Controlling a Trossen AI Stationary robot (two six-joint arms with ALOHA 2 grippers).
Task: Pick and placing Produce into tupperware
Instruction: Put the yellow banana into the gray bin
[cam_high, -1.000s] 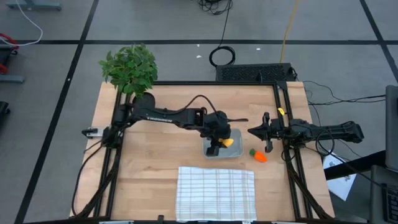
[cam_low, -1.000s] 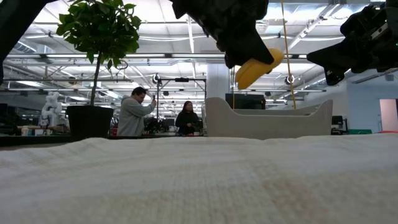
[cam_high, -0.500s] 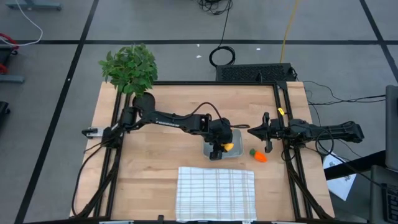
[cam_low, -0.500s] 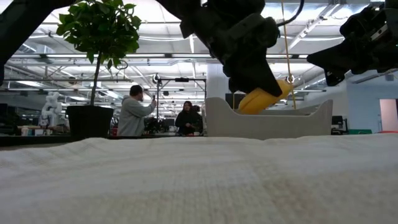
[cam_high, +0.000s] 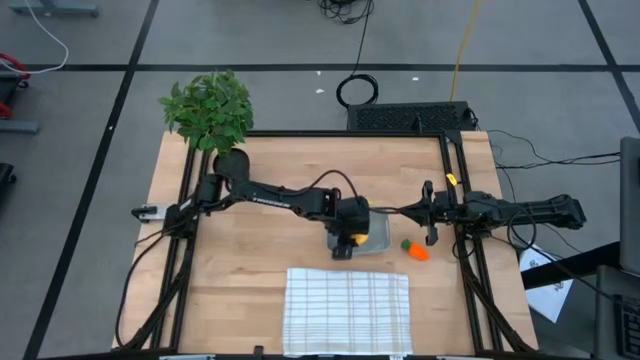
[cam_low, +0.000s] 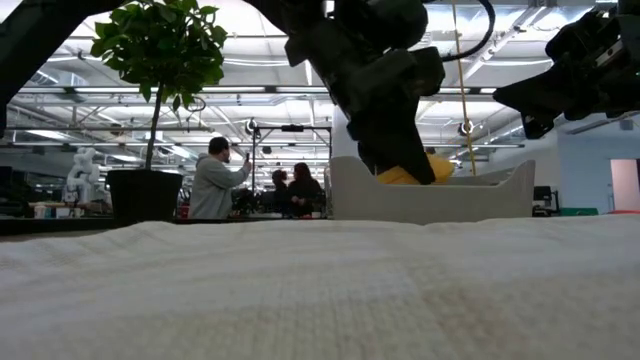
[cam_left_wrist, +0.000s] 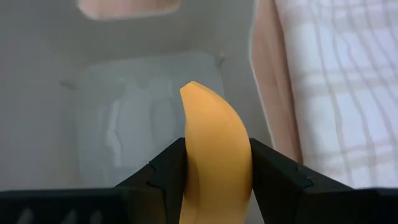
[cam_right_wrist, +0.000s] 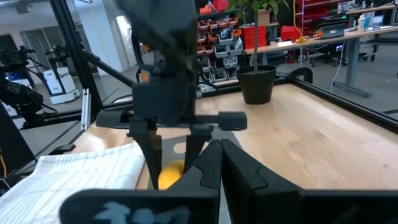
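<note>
Left jaws (cam_left_wrist: 217, 171) clamped on one banana (cam_left_wrist: 214, 155), low inside the single tupperware (cam_high: 372, 240) mid-desk. One carrot (cam_high: 417, 250) lying just right of it. Right jaws (cam_right_wrist: 219, 158) pressed together, empty, hovering above the carrot. One checked cloth (cam_high: 347, 310) nearer.

The curved yellow toy banana (cam_left_wrist: 216, 149) hung tip-down inside the small shallow translucent grey plastic tupperware (cam_high: 374, 238), pinched between the left gripper's (cam_high: 347, 238) dark fingers (cam_left_wrist: 163, 174). The orange toy carrot (cam_high: 418, 252) with its green top lay on the wooden table just beside the container.
</note>
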